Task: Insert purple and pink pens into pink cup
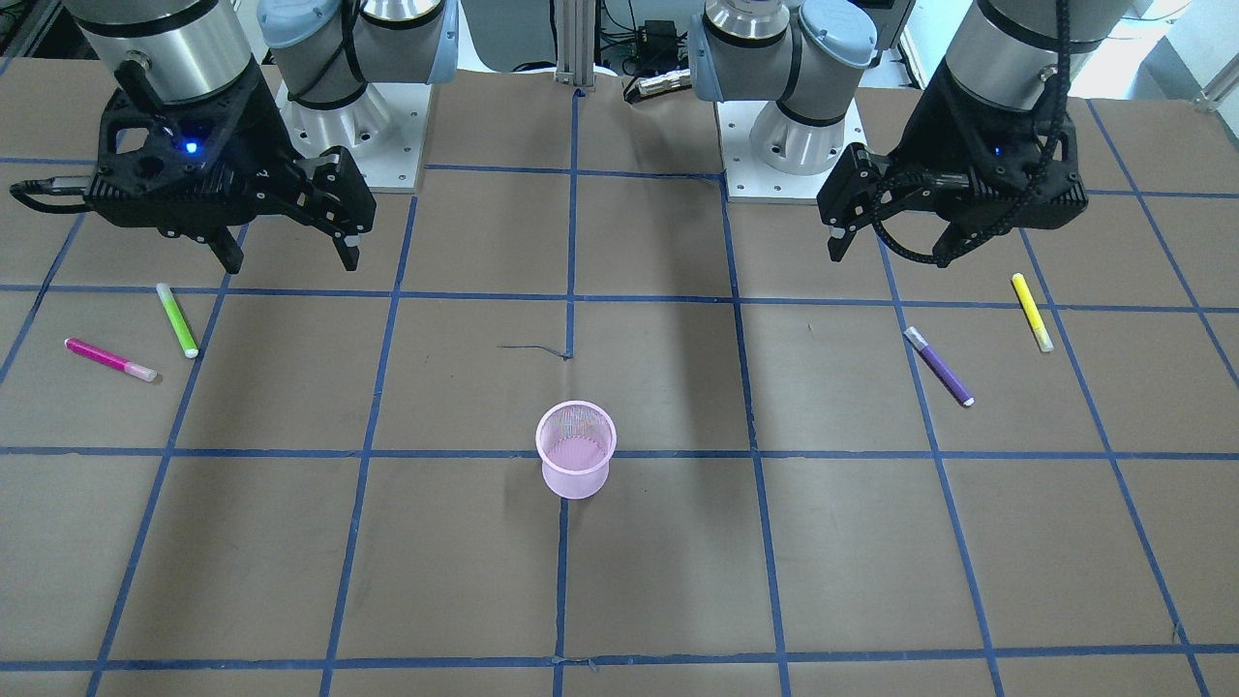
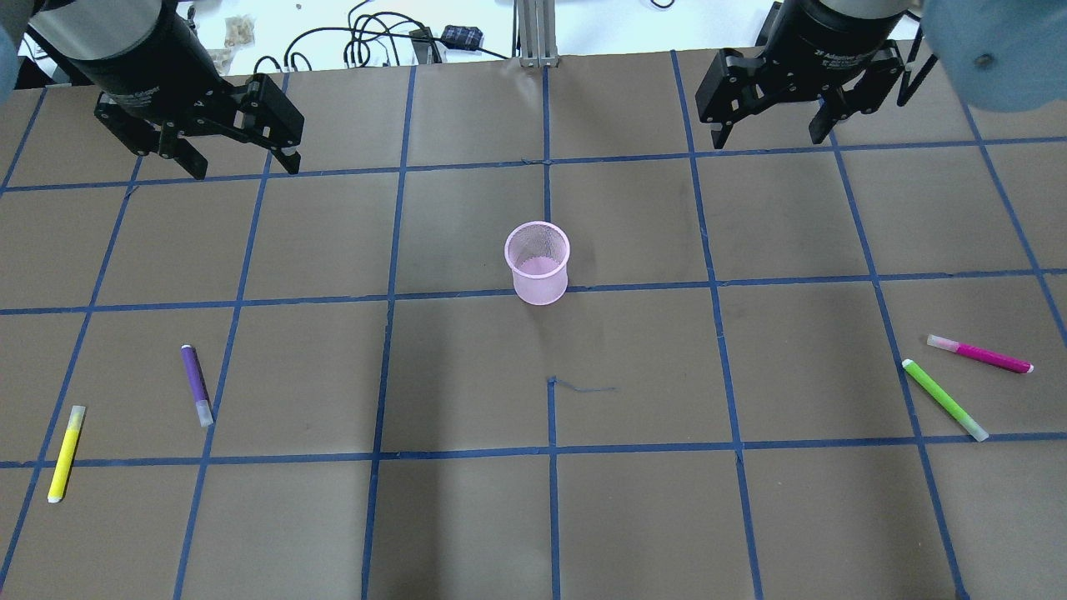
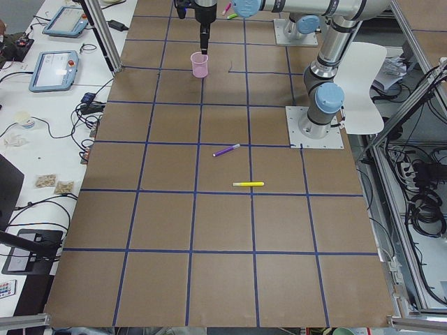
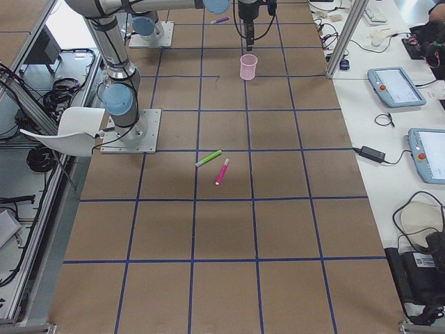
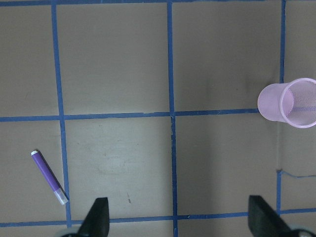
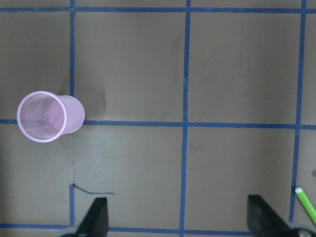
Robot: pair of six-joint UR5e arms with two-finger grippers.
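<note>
One table (image 2: 633, 500), brown and taped into a blue grid, carries everything, and the layout looks made to split the work between two arms.

Both arms hang at the far side of the table as the overhead camera sees it, beyond the cup and well away from the pens. The left gripper (image 2: 244, 169) and the right gripper (image 2: 767, 136) each have their jaws spread wide with nothing between them. Held high like that, each wrist camera looks straight down and takes in the cup and a pen. That seems the reason for the pose: a start position for finding targets, with no step of the task begun.

The cup (image 2: 538, 267), pink mesh, stands upright and empty near the table's middle, on a grid line. It is probably there so that either arm can reach it.

Four pens lie flat in two pairs, one pair on each side. The purple pen (image 2: 196, 385) lies on the left arm's side, with a yellow pen (image 2: 65, 452) near it but apart. The pink pen (image 2: 979, 354) lies on the right arm's side, with a green pen (image 2: 944, 400) just beside it, their near ends close but not touching. I take yellow and green for distractors, so each arm must pick by colour. The pink pen leaves less room for a clean grasp.
</note>
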